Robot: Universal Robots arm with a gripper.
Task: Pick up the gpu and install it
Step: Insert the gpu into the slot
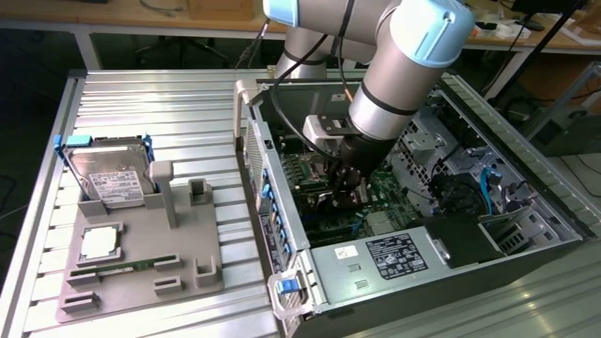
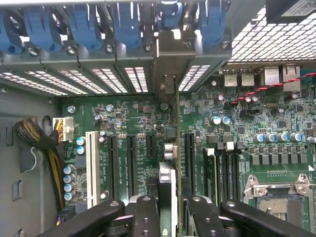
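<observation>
The gpu shows edge-on in the wrist view as a thin card standing upright over the green motherboard. Its silvery end bracket sits against the case's rear slot openings. My gripper is shut on the card, with a black finger on each side of it. The card's lower edge runs beside a long black expansion slot; whether it is seated I cannot tell. In the exterior view my gripper reaches down inside the open computer case, with the dark gpu under it.
On the exterior view's left, a grey fixture tray holds a hard drive, a CPU and a memory stick. Inside the case are the power supply, blue slot clips, a cable bundle and the CPU socket.
</observation>
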